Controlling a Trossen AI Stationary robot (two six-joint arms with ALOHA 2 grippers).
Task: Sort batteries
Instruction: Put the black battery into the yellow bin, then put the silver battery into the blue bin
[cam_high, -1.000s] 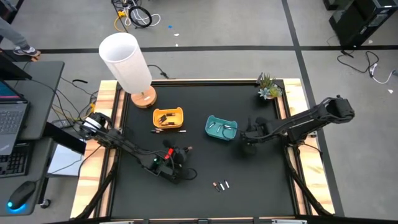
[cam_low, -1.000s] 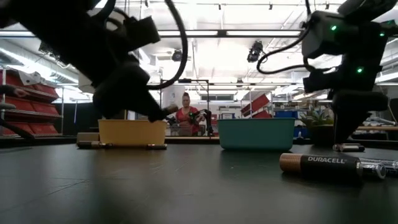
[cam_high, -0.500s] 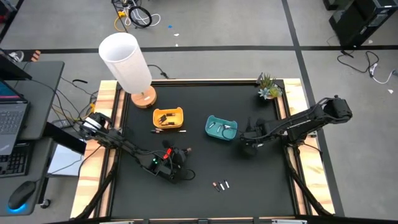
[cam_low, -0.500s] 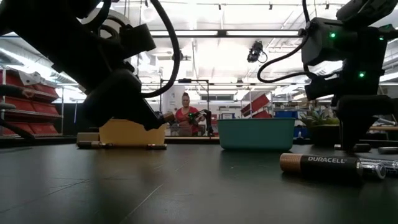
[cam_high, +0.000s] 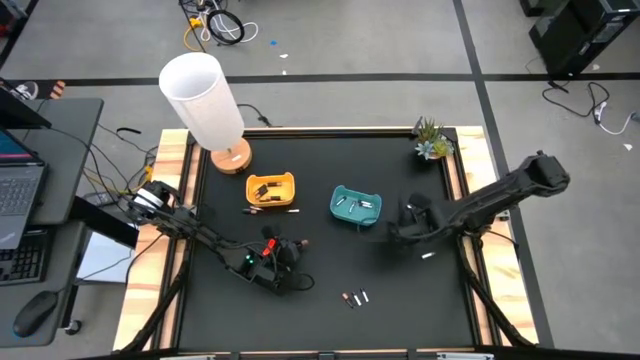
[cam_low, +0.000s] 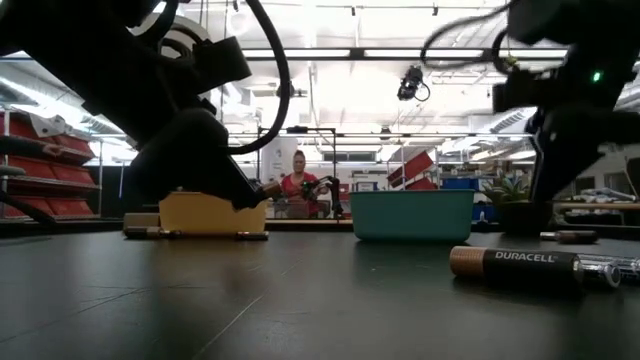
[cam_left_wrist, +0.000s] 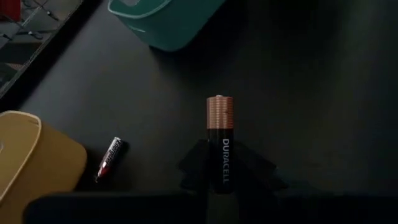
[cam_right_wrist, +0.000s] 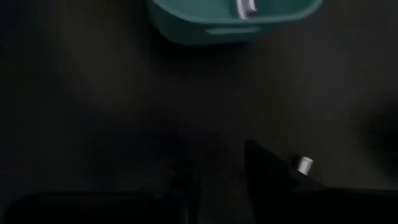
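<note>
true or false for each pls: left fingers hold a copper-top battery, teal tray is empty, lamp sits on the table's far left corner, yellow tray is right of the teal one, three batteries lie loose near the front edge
1. The left gripper holds a copper-top battery in its fingers. True.
2. The teal tray is empty. False: pale batteries lie inside it.
3. The lamp stands at the table's far left corner. True.
4. The yellow tray is right of the teal one. False: in the high view it sits to the left of it.
5. Three loose batteries lie together near the front edge. True, as far as the high view shows.
</note>
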